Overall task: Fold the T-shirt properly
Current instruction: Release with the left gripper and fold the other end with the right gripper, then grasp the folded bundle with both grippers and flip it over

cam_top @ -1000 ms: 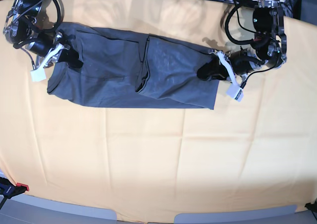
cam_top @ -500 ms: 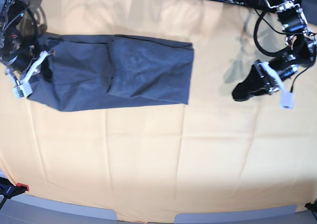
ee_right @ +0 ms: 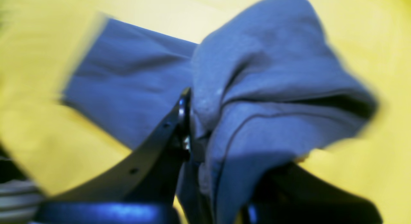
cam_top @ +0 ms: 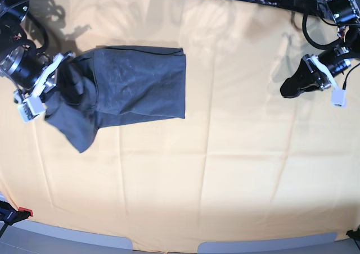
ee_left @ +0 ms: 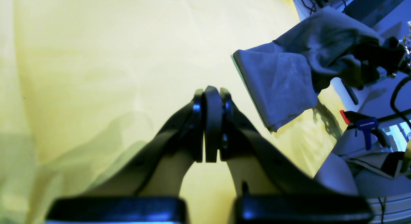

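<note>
We are gripping a bunched end of the T-shirt point(cam_top: 132, 85) in our right claw point(cam_top: 66, 81) — cloth pinched between the fingers — high above the tabletop, while our left claw point(cam_top: 291, 88), pressed closed and holding nothing, is hovering well apart.

Bright even light, soft shadows; right wrist view motion-blurred, base view fisheye-bent.
</note>
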{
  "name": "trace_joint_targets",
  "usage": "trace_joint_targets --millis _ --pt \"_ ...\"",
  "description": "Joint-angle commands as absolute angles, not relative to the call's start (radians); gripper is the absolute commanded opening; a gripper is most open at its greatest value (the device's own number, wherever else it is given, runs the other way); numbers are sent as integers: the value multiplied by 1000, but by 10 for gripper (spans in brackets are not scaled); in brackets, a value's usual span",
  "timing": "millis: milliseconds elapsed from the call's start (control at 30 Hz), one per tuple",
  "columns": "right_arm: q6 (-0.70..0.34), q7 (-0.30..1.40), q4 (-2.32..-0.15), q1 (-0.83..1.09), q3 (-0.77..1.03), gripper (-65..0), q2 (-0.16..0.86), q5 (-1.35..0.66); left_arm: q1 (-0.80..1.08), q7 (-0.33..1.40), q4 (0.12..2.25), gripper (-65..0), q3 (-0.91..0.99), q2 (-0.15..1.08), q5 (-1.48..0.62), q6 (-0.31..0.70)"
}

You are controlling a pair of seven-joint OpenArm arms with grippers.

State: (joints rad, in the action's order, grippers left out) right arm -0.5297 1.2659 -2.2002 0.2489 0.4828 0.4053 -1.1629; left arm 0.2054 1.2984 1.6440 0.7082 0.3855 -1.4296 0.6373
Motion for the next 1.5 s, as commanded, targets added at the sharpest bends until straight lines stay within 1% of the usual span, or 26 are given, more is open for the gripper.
trace_joint_targets --millis 0,133,300,400,533,633,667,700,767,800,833,900,1000,1200,1267,1300,1333,1367,1433,1467 --pt "-545 1246 -2223 238 490 -650 395 -1219 204 1282 1660 -650 714 404 -1457 645" --pt "-590 1254 -2223 237 463 -650 299 -1312 207 1281 1660 -650 714 404 -1457 645" --pt "-647 1252 -2223 237 344 -650 208 -1317 208 1280 1660 -650 713 401 -1457 645" --pt "-664 1198 -2223 235 243 -650 165 -1182 207 1280 1660 -650 713 399 -1457 644" --pt "-659 1024 -2222 235 124 -650 117 -907 207 1280 1660 -650 713 399 -1457 645" --pt "-644 994 -2217 229 43 -647 111 -828 207 1280 1660 -650 713 399 -1457 644" --pt "-640 994 -2211 229 17 -590 111 -821 207 1280 1660 -650 713 399 -1457 644" --pt "-643 995 -2206 229 -9 -500 111 -817 207 1280 1660 -650 713 399 -1457 644" --pt "-675 999 -2203 229 -66 -271 111 -810 207 1280 1660 -650 713 399 -1457 644" --pt "-698 997 -2203 229 -96 -197 111 -812 207 1280 1660 -650 713 399 -1457 644" --pt "-698 999 -2203 220 -127 -175 115 -813 207 1280 1660 -650 713 399 -1457 644" --pt "-698 997 -2203 190 -175 -177 119 -771 207 1280 1660 -650 713 399 -1457 644" --pt "-698 998 -2203 137 -181 -177 117 -704 207 1280 1660 -650 713 399 -1457 644" --pt "-698 998 -2204 86 -83 -177 117 -704 207 1280 1660 -650 713 399 -1453 645" --pt "-698 996 -2204 86 -31 -193 117 -706 207 1280 1660 -650 713 400 -1449 645" --pt "-698 990 -2204 86 -11 -221 117 -705 207 1280 1660 -650 713 400 -1450 644" --pt "-698 986 -2204 86 3 -273 118 -705 207 1280 1660 -650 713 400 -1451 644" --pt "-698 984 -2204 85 11 -370 121 -705 207 1280 1660 -650 713 400 -1457 644" --pt "-698 974 -2203 85 13 -646 148 -701 207 1291 1661 -650 713 403 -1484 649" --pt "-698 965 -2201 86 13 -650 161 -700 204 1306 1662 -650 712 405 -1484 668"
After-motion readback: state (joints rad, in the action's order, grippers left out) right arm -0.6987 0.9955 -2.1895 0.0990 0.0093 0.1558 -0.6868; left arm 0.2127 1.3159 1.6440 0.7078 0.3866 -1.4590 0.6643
